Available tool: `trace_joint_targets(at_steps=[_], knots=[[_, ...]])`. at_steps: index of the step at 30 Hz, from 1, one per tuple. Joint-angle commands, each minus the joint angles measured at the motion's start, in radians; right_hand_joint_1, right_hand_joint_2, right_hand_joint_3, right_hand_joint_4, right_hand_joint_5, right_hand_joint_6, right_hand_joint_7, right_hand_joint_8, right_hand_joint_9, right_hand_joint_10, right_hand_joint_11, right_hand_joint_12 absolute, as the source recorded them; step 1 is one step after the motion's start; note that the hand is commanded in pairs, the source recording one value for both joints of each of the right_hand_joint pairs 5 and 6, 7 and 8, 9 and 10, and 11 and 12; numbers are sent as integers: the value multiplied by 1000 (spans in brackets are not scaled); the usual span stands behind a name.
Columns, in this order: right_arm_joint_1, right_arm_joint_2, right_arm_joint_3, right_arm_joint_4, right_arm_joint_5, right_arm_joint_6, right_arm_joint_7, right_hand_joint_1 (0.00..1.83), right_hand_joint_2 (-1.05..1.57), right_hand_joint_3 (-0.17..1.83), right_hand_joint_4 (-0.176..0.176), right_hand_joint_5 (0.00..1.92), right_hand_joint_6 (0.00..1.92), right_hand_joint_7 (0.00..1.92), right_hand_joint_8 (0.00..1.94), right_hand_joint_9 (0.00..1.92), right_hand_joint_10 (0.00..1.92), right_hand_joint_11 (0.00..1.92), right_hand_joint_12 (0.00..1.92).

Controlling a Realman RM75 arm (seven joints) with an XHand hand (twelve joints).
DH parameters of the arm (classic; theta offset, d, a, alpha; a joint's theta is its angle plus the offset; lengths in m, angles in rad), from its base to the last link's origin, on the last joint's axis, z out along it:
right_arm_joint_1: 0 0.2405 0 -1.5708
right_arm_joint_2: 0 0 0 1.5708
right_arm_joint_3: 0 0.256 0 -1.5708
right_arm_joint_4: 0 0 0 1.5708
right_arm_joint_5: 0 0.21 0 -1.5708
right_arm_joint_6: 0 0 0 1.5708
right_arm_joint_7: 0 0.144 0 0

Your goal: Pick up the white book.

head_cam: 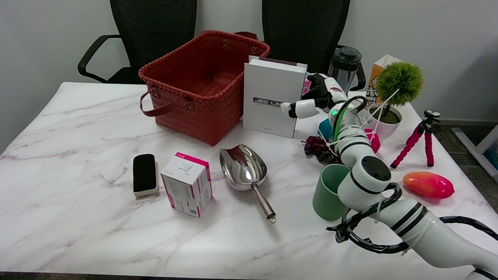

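**Right hand grips the white book at its right edge**

We see the right hand point(312, 101) at the back of the marble surface point(64, 200), closed on the right edge of the white book point(269, 97). One white finger point(300, 108) lies across the front cover, low on the right side; the other fingers are behind the book, hidden from us. The book stands upright with its cover facing us, dark lettering across the middle, and its bottom edge looks to be at the surface, though we cannot tell whether it is touching.

Just left of the book stands a red woven basket point(192, 92) with leather handles; the part of its inside that we can see holds nothing. Near the arm's elbow stands a green cup point(327, 196), and we cannot see inside it. Between cup and book lies a bunch of dark grapes point(315, 147).

Behind the hand are a dark lidded jar point(345, 64) and a white pot with a round green plant point(393, 93). To the right are a pink tripod point(421, 140) and a red-yellow mango point(428, 185).

Toward the front lie a metal scoop point(246, 171), a pink-and-white box point(187, 184) and a black-topped eraser point(144, 174).
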Motion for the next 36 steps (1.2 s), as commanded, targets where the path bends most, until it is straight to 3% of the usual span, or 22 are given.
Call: trace_joint_targets(at_steps=[1,13,25,36], knots=[[-36,3,43,-6,-1,71,26,1077,35,1085,0,289,289,767,767,737,737,640,640],[-42,35,144,-46,7,189,26,1074,-1,1075,0,292,292,746,746,706,706,624,624],[-3,38,199,-161,129,370,33,1070,2,1010,0,322,322,748,748,684,684,587,587],[53,38,205,-282,200,506,50,1063,-10,969,0,375,375,588,588,464,464,437,437]])
